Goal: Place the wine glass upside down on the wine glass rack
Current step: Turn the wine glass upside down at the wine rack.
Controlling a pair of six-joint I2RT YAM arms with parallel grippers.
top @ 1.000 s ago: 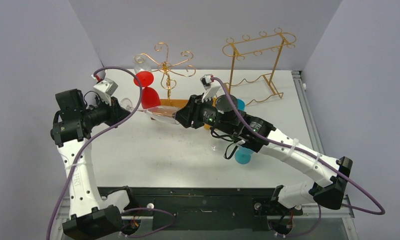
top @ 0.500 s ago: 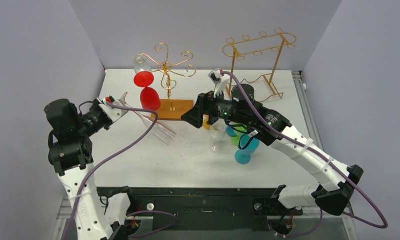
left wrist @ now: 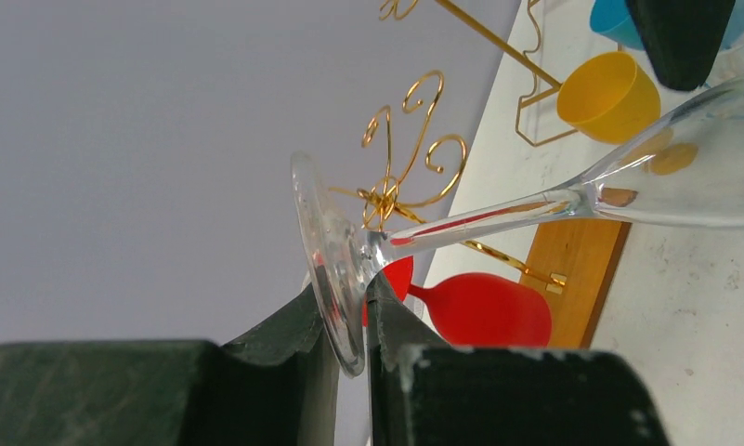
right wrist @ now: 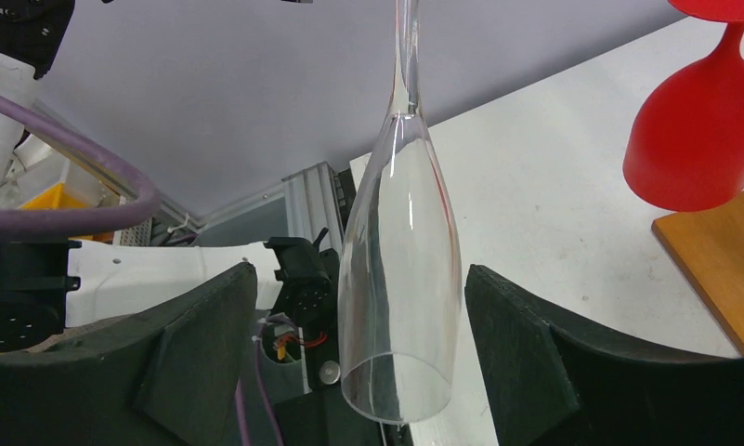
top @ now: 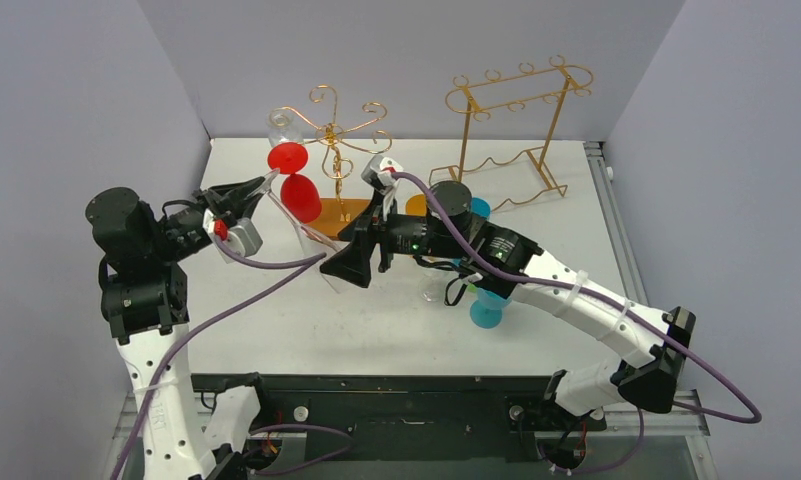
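A clear flute-shaped wine glass (top: 311, 245) slants from upper left to lower right above the table. My left gripper (top: 256, 190) is shut on its round foot (left wrist: 329, 269); the stem (left wrist: 498, 216) runs away to the right. My right gripper (top: 348, 265) is open, and its fingers (right wrist: 201, 334) stand on either side of the glass bowl (right wrist: 400, 279) without touching it. The wine glass rack (top: 336, 135), a gold wire tree on a wooden base (top: 348, 212), stands behind. A red glass (top: 301, 195) hangs upside down on it and also shows in the right wrist view (right wrist: 698, 139).
A taller gold frame rack (top: 516, 100) stands at the back right. A yellow cup (top: 416, 205), a blue cup (top: 481, 210), a teal glass (top: 486, 312) and a clear glass (top: 436, 290) sit under my right arm. A clear glass (top: 281, 125) hangs on the tree rack's left arm.
My right gripper has moved slightly left and back and now brackets the glass bowl. My left gripper has turned and risen with the foot still held.
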